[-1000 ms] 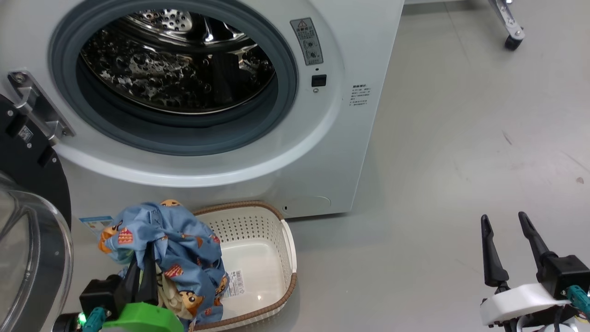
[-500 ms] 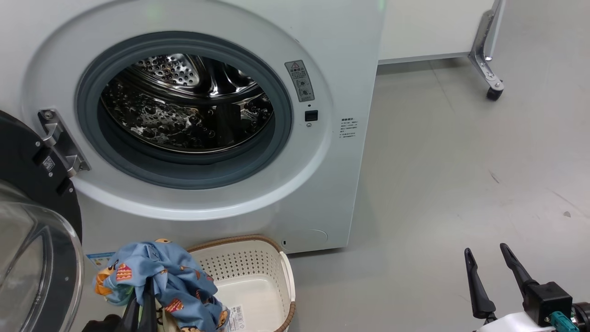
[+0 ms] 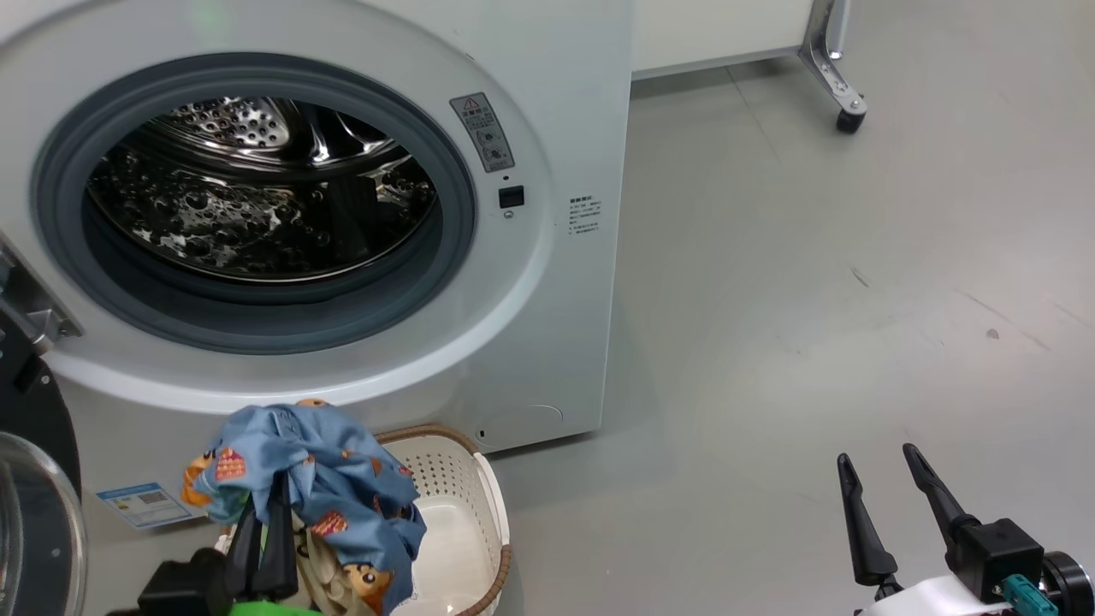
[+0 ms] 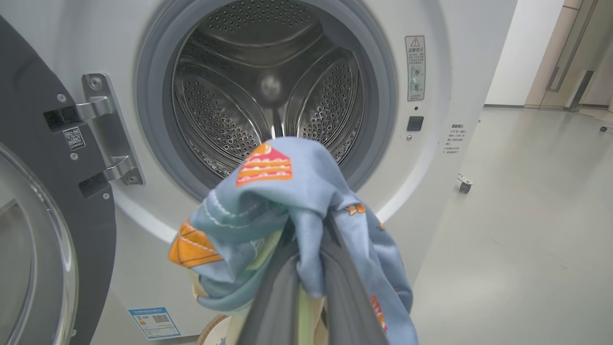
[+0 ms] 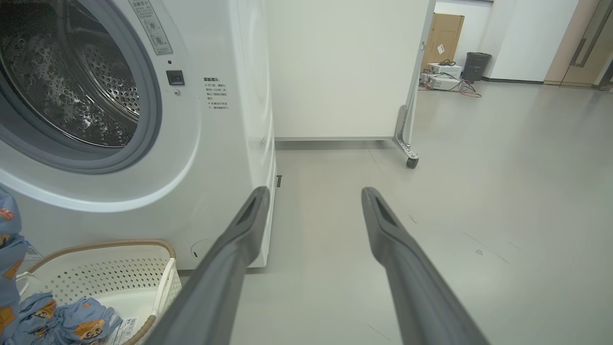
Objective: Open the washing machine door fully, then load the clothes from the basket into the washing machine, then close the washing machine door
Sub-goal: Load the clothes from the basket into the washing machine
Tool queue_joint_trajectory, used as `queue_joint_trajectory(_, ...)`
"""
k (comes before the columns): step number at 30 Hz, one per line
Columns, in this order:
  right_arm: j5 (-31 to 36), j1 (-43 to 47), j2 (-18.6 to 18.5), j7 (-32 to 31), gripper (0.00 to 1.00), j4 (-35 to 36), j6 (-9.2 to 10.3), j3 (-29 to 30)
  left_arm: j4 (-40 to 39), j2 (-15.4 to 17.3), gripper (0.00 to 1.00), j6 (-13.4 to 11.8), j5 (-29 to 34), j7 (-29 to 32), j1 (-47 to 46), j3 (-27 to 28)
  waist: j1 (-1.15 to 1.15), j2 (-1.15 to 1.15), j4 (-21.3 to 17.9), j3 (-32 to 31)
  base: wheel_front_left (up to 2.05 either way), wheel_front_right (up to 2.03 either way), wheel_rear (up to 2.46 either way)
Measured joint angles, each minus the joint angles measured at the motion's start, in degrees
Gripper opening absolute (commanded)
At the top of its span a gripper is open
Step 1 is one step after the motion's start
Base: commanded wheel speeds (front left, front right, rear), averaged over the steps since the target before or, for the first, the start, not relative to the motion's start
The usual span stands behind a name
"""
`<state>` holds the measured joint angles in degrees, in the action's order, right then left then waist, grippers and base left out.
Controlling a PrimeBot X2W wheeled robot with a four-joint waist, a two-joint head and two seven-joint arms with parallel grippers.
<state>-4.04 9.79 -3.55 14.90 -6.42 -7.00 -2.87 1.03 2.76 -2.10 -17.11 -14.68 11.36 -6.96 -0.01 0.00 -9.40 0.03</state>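
**Clothes [image 3: 316, 479] are up out of the basket, and the view has swung round**

Over the last second the whole head picture has slid. The washing machine [image 3: 556, 325] sits further left and its door [image 3: 38, 428] is mostly off the left edge. That's the camera turning, not the machine going anywhere. The bundle itself looks a touch higher against the basket [image 3: 440, 475] than before.

The left gripper [image 3: 263, 522] is still pinched tight on the blue bear-print cloth, with some cream fabric dangling along. It hangs over the basket's left side, below and in front of the drum [image 3: 248, 222]. From the left wrist, the cloth lines up roughly with the drum mouth.

The right gripper [image 3: 877, 453] has shifted only a little. Its fingers are spread wide with nothing in them, parked over the floor [image 3: 813, 299] well to the right.

The door's swung open, so my guess is the first load goes in next. The right wrist view shows more bear-print pieces in the basket, so there's probably another trip.
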Motion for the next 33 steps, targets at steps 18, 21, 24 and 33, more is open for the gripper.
queue_joint_trajectory(18,-2.57,-6.64,1.31,0.0,1.0,1.87,0.0,-4.8,0.8,8.68,0.0,-1.96,2.6,6.43,-23.03,8.6,0.0,0.0,-8.92,11.1,0.0,0.0,0.0)
queue_joint_trajectory(21,-3.13,-7.63,1.35,0.0,1.0,1.83,0.0,-5.86,2.66,10.87,0.0,-2.04,3.08,7.97,-26.88,10.49,0.0,0.0,-10.86,13.05,0.0,0.0,0.0)
queue_joint_trajectory(24,-4.23,-8.43,1.33,0.0,1.0,1.75,0.0,-7.12,4.77,13.26,0.0,-2.25,3.9,9.27,-30.1,11.5,0.0,0.0,-12.79,14.98,0.0,0.0,0.0)
queue_joint_trajectory(33,-8.95,-10.43,1.34,0.0,1.0,2.42,0.1,-11.1,10.31,18.06,0.0,-2.47,5.36,12.7,-38.89,12.94,0.0,0.0,-17.2,21.54,0.0,0.0,0.0)
